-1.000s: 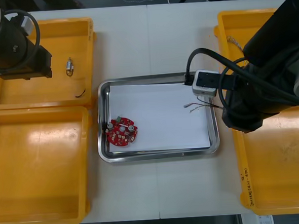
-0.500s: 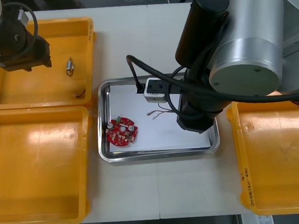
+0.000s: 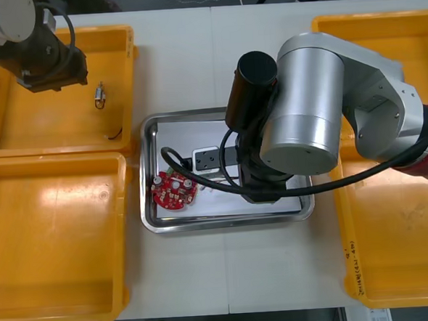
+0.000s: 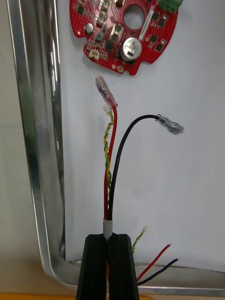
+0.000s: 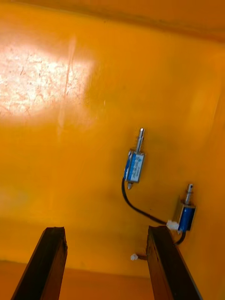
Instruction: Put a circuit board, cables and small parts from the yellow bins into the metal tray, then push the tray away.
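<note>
Board [image 3: 174,192] was in tray [image 3: 146,172], your right end effector [image 4: 108,239] clamped on cables [image 4: 106,187] there; left end effector [image 5: 106,230] gaped over parts [image 5: 134,165]. Push pending.

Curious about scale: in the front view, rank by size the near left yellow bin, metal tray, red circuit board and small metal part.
Largest first:
near left yellow bin
metal tray
red circuit board
small metal part

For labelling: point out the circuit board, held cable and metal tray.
circuit board [image 4: 117,33], right wrist view, red face.
cable [image 4: 108,206], right wrist view, bundled wires.
metal tray [image 3: 225,222], front view, near rim.
</note>
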Robot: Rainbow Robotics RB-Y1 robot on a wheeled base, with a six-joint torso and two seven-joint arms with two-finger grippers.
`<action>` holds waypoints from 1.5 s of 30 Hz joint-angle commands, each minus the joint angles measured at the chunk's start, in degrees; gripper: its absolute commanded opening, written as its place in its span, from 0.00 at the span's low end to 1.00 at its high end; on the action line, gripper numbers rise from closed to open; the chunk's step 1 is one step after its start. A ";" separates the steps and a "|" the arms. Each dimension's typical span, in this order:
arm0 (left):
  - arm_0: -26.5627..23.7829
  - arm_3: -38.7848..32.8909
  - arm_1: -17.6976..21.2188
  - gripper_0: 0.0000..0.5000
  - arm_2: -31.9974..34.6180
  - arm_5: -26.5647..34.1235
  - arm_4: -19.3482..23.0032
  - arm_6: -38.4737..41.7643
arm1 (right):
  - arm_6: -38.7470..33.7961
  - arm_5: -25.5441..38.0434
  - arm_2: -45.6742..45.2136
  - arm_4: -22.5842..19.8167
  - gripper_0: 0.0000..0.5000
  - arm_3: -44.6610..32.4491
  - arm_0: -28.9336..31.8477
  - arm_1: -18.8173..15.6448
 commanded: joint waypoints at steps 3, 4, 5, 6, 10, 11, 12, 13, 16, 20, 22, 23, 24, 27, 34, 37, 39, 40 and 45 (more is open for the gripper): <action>-3.43 1.40 -2.79 1.00 -1.06 -4.93 -2.40 -7.74 | 6.13 -0.68 0.72 0.43 0.00 4.40 -2.29 0.39; -3.34 1.58 -3.14 1.00 -1.06 -5.11 -2.67 -7.74 | 7.00 -0.68 0.72 0.87 0.00 5.19 -2.29 0.74; -3.34 1.76 -3.31 1.00 -0.97 -5.46 -2.67 -7.74 | 7.80 -0.68 0.99 1.05 0.00 6.07 -2.29 1.01; -3.34 2.02 -3.49 1.00 -0.97 -5.72 -2.58 -7.74 | 8.15 -0.68 1.25 1.13 0.00 6.77 -2.20 1.27; -3.34 2.99 -4.02 1.00 -1.59 -7.22 -2.58 -7.82 | 8.50 -1.30 2.74 1.22 0.00 8.35 -2.29 1.97; -3.34 3.78 -4.10 1.00 -2.56 -8.62 -2.93 -7.74 | 8.15 -2.17 4.15 1.66 0.00 8.44 -2.20 2.06; -3.34 3.78 -4.10 1.00 -2.56 -8.62 -2.93 -7.74 | 8.15 -2.17 4.15 1.66 0.00 8.44 -2.20 2.06; -3.34 5.10 -4.28 1.00 -3.26 -10.03 -3.02 -7.74 | 7.97 -3.23 5.82 2.89 0.00 8.44 -2.20 2.06; -3.34 6.85 -4.63 1.00 -4.23 -12.23 -3.46 -7.74 | 7.36 -5.25 8.19 4.21 0.00 8.71 -1.76 1.80; -3.34 8.08 -5.25 1.00 -4.23 -12.49 -4.95 -8.00 | 7.18 -6.39 8.46 4.56 0.00 9.15 -0.79 1.88; -3.34 9.31 -5.69 1.00 -4.31 -13.72 -4.77 -8.35 | 7.36 -6.39 8.55 5.09 0.00 9.41 -0.44 1.97; -3.26 9.67 -5.77 1.00 -4.40 -14.16 -4.69 -8.35 | 7.36 -6.39 8.55 5.09 0.00 9.59 -0.44 1.97; -3.26 10.19 -5.95 1.00 -4.67 -14.78 -4.69 -8.44 | 7.36 -6.39 8.55 5.09 0.00 9.85 -0.35 1.97; -3.26 12.30 -6.12 1.00 -6.51 -18.29 -4.69 -8.44 | 7.62 -6.83 8.55 5.09 0.00 11.34 -0.35 2.50; -2.64 13.53 -6.65 1.00 -7.30 -20.31 -4.60 -8.44 | 7.88 -7.62 8.55 5.00 0.68 12.13 -0.27 2.59; -1.50 13.62 -6.65 1.00 -7.39 -21.90 -4.60 -8.53 | 7.62 -7.54 8.55 4.74 1.00 12.13 -0.27 2.59; -0.62 13.53 -6.65 1.00 -7.39 -23.30 -4.60 -8.61 | 7.53 -7.62 8.55 4.47 1.00 12.13 -0.35 2.59; -0.18 13.62 -6.65 1.00 -7.39 -23.92 -4.60 -8.79 | 7.53 -7.54 8.55 4.30 1.00 12.13 -0.27 2.59; 0.17 13.62 -6.65 1.00 -7.39 -24.09 -4.60 -9.23 | 7.36 -7.36 8.37 3.77 1.00 11.43 -0.35 2.41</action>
